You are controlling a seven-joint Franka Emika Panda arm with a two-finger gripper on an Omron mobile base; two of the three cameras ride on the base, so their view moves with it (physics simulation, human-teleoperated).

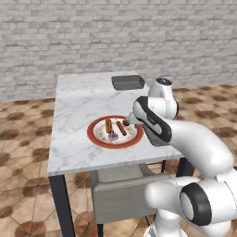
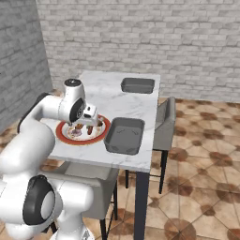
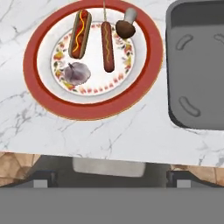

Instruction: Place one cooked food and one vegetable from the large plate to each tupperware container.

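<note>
The large plate [image 3: 46, 103], white with a broad red rim, lies on the marble table near its front edge. On it are a hot dog in a bun [image 3: 80, 34], a sausage on a stick [image 3: 107, 46], a brown mushroom [image 3: 125, 26] and a garlic bulb [image 3: 77, 73]. One dark grey tupperware container [image 2: 124, 135] sits just right of the plate and looks empty. The other container [image 2: 138, 85] stands at the table's far edge. My gripper [image 2: 92, 123] hovers above the plate's near side, open, its fingertips [image 3: 43, 178] wide apart with nothing between them.
The marble table [image 1: 78, 99] has bare room left of and behind the plate [image 1: 115, 132]. A grey chair [image 1: 121, 192] is tucked under the front edge, another chair [image 2: 165, 123] stands on the right side. A brick wall runs behind.
</note>
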